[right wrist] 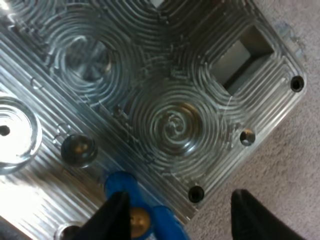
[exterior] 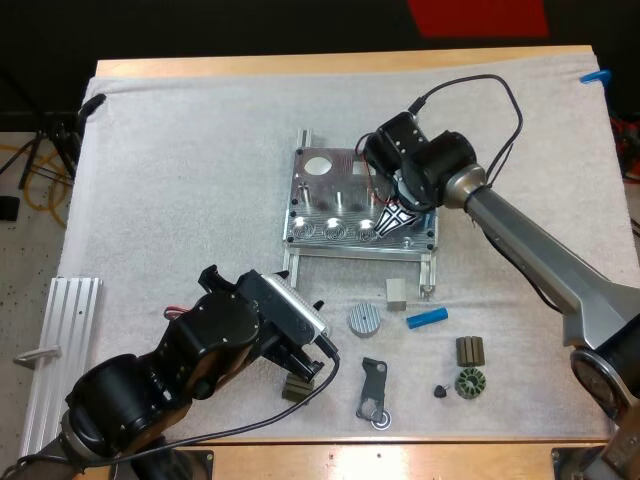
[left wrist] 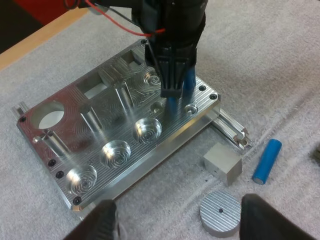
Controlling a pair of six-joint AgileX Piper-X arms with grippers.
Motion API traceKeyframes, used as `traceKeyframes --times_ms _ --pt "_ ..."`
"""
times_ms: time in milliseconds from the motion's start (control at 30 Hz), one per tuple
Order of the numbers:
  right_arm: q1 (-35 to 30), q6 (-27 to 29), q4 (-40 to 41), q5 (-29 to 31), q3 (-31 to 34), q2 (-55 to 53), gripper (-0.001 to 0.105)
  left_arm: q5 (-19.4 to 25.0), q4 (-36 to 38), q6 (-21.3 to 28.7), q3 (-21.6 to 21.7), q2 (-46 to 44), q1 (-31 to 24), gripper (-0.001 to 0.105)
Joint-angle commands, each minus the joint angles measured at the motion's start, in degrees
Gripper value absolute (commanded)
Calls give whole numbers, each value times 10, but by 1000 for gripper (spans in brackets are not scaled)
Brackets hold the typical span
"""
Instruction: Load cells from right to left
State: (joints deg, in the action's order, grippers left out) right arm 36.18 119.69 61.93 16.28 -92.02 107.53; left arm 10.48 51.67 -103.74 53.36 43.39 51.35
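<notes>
My right gripper hangs low over the near right corner of the metal fixture with its fingers spread. A blue cylinder sits just beside one finger at the fixture's edge and the other finger is clear of it, so I read this gripper as released, not clamping. Toward the fixture's left, three round pockets run along its near edge, all showing bare metal. The fixture rests on the white mat, a little right of the mat's middle. Between the fixture and the mat's near edge lie a small metal block, a round metal disc and a second blue cylinder on its side, all close together but not touching. Closer to the mat's near edge are a dark bracket and, to its right, a few small dark parts. My left gripper hovers over the mat just short of the disc, its fingers wide apart with nothing between them. A ribbed aluminium rail lies at the tabletop's left edge.
</notes>
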Motion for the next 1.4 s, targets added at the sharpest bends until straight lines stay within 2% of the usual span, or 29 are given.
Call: traceKeyframes --times_ms 0,600,933,1367 --pt "2 0 3 -2 3 1 45 0 -10 -1 1 -4 0 52" --pt "0 5 -3 12 2 8 45 0 -10 3 1 -4 0 52" --pt "0 5 -3 25 0 -44 45 0 -10 3 1 -4 0 52" --pt "-16 -11 45 73 4 -52 45 0 -10 3 1 -4 0 52"
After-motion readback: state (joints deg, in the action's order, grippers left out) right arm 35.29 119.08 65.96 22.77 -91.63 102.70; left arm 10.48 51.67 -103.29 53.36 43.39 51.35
